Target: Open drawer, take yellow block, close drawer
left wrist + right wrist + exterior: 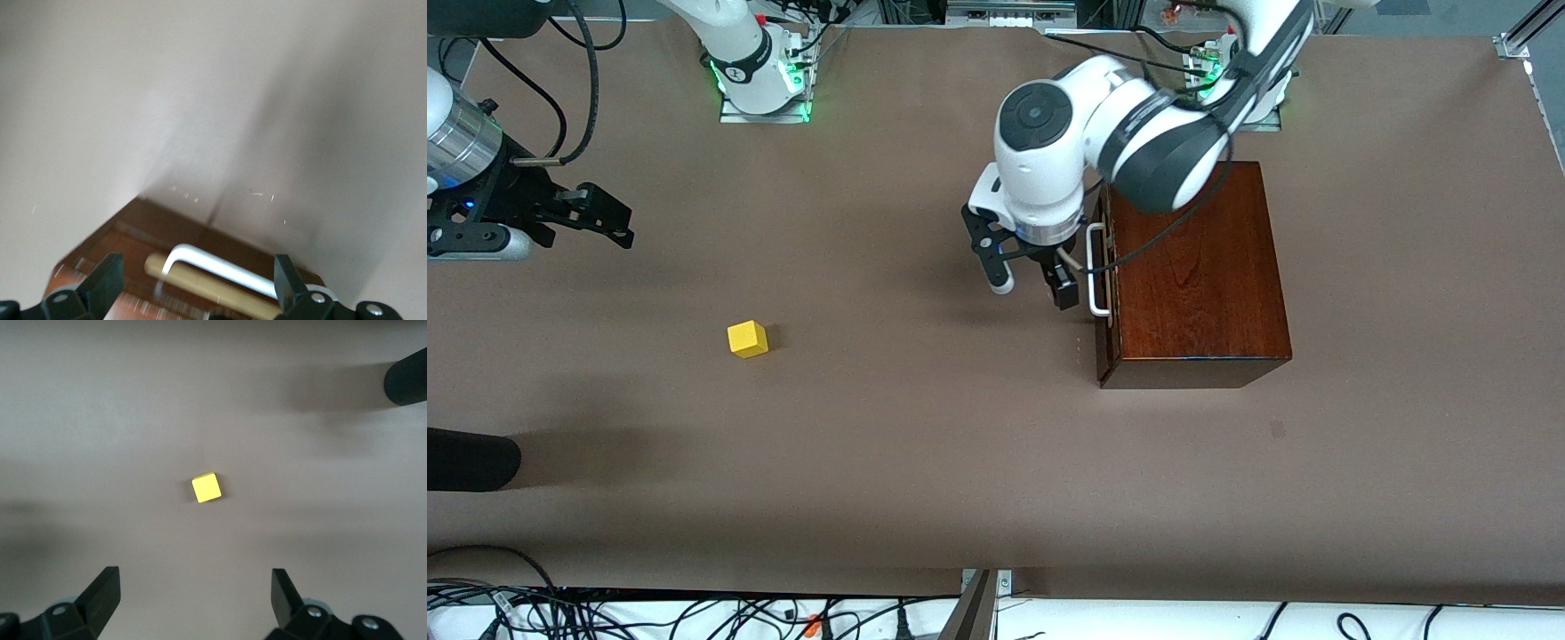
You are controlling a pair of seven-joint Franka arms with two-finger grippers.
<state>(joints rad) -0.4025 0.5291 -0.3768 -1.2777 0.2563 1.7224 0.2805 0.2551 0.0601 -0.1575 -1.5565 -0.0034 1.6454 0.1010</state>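
Drawer shut in its box, yellow block out on the tabletop.

The drawer is seen pushed in, its front flush with the wooden box, which stands toward the left arm's end of the tabletop. The left gripper is held just off the white handle, at about 9 o'clock from it in the front view, fingers spread wide and holding nothing. The yellow block lies alone at roughly 9 o'clock from the box, well apart from it. The right gripper hangs over the tabletop at that arm's end, at 10 o'clock from the block, fingers wide apart and empty.
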